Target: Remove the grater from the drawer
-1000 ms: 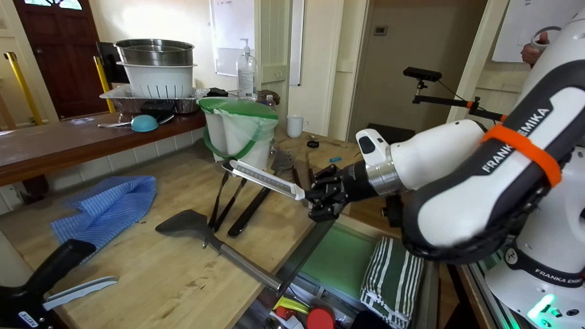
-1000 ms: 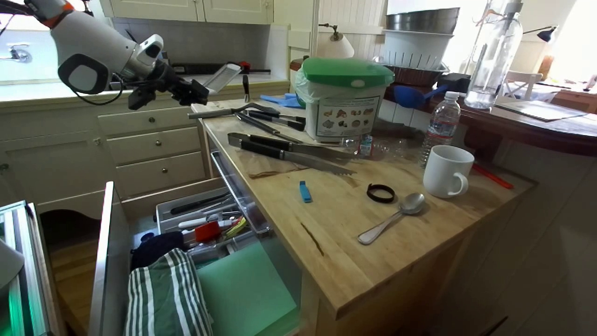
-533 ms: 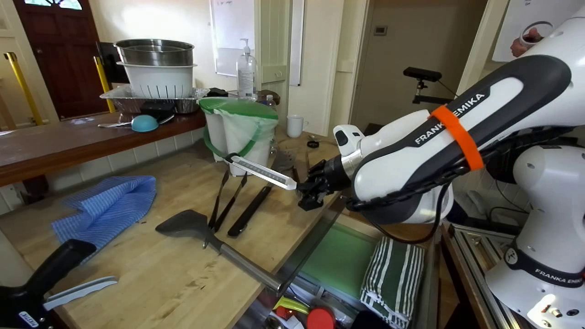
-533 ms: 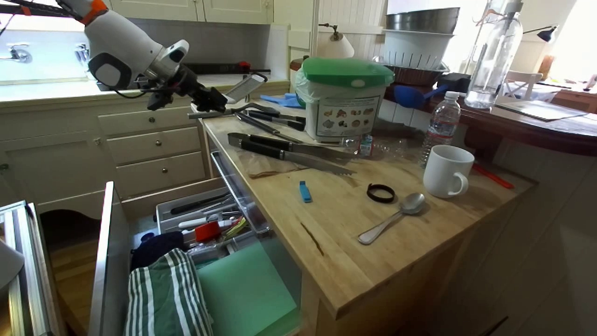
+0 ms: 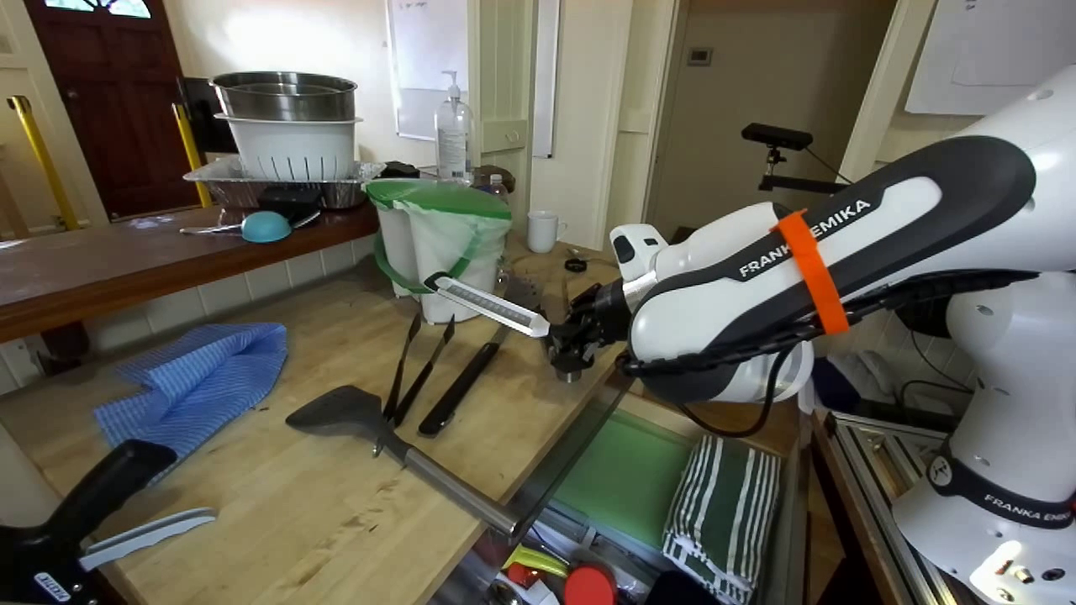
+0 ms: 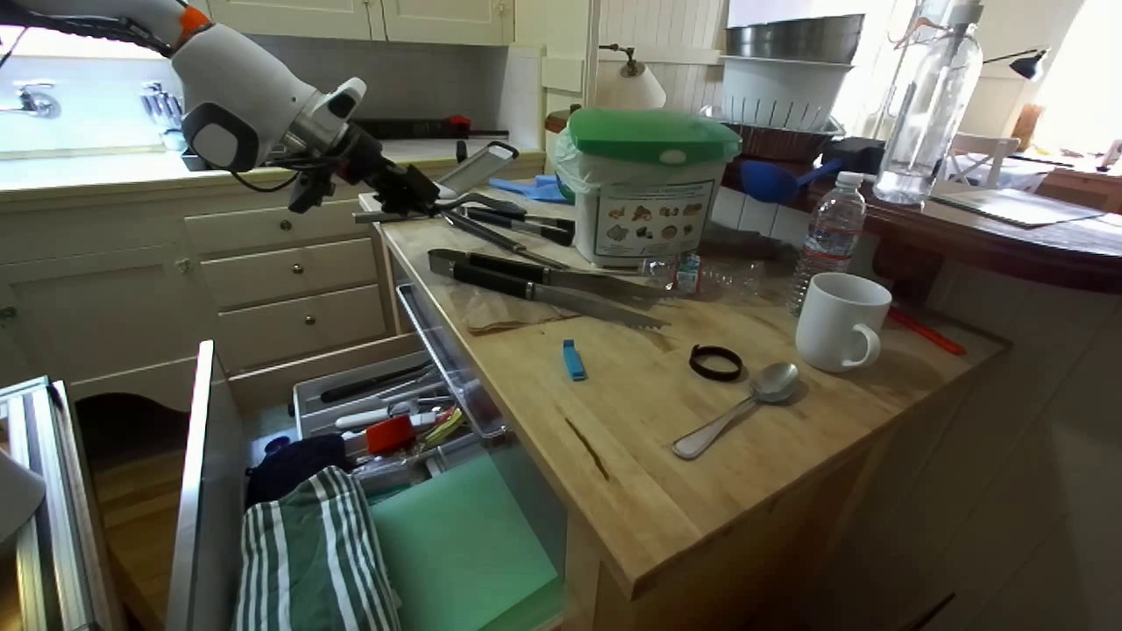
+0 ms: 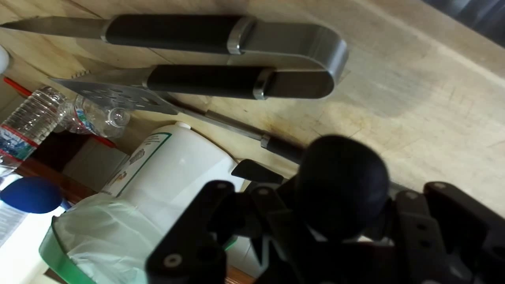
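Observation:
The pale-grey grater (image 5: 492, 307) is out of the drawer, held over the wooden counter; it also shows in an exterior view (image 6: 478, 169). My gripper (image 5: 561, 344) is shut on its dark handle, and the blade points away from the wrist towards the bucket. In the wrist view the handle's dark rounded end (image 7: 341, 185) sits between the fingers and hides most of the grater. I cannot tell whether the grater touches the counter. The drawer (image 6: 197, 491) stands open beside the counter, with green liner and a green-and-white striped cloth (image 6: 311, 552) inside.
Black tongs (image 7: 189, 33), a dark spatula (image 5: 345, 412) and other utensils lie on the counter. The green-lidded bucket (image 6: 653, 193) stands just beyond the grater's far end. A white mug (image 6: 841, 320), bottle (image 6: 828, 232) and spoon (image 6: 736, 412) are further along. A blue cloth (image 5: 202, 370) lies opposite.
My gripper has carried the grater further over the counter and slightly lower. The handle's end points back towards the wrist between the fingers. The arm has swung towards the counter; the drawer has not moved.

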